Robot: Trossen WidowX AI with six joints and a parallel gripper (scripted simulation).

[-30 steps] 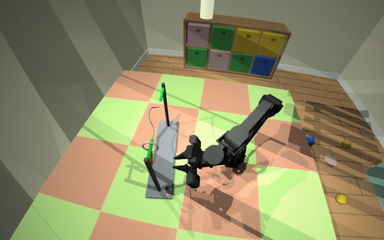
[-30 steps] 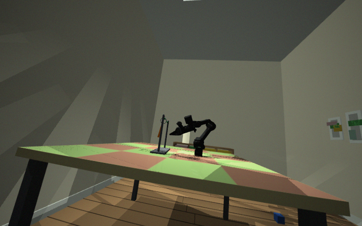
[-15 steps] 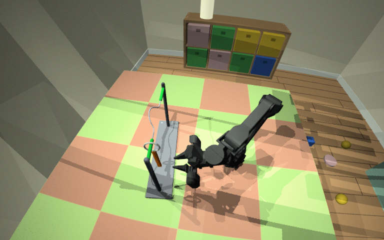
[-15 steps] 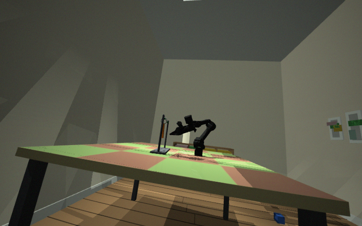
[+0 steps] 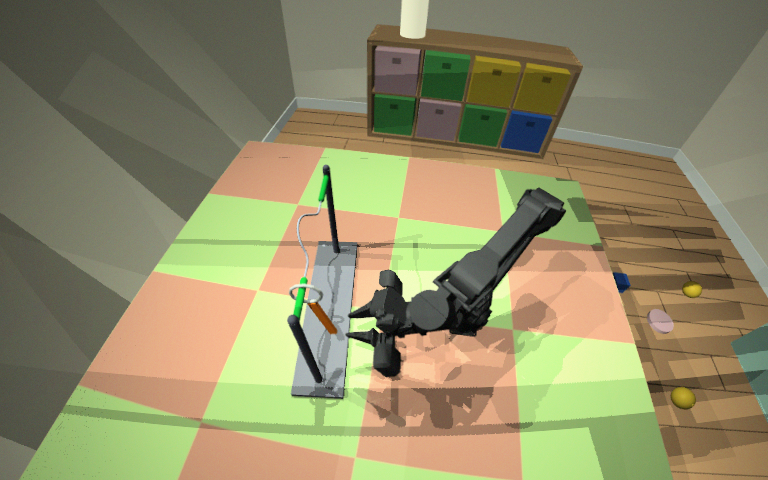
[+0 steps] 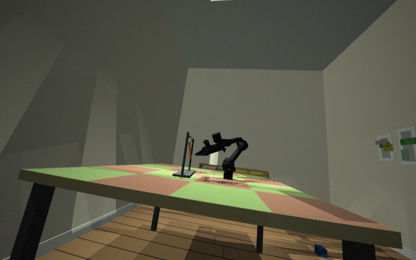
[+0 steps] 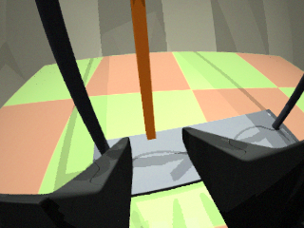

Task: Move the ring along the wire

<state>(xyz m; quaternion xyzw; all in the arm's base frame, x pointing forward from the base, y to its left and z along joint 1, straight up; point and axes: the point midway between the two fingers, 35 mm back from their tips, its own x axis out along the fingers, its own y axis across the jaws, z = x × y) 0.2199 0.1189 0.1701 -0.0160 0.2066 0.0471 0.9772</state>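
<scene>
- The hand (image 5: 355,323) stands partly spread, gripping nothing; the orange handle (image 5: 322,317) hangs just ahead of its tips.
- The ring (image 5: 305,292) sits on green wire (image 5: 298,302) by the near post (image 5: 305,350).
- Risk: any forward drift could nudge the handle, likely swinging the ring toward the grey wire (image 5: 306,240).

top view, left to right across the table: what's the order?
Ring on the green wire → orange handle → open claw → arm → blue block → pink disc on the floor.
</scene>
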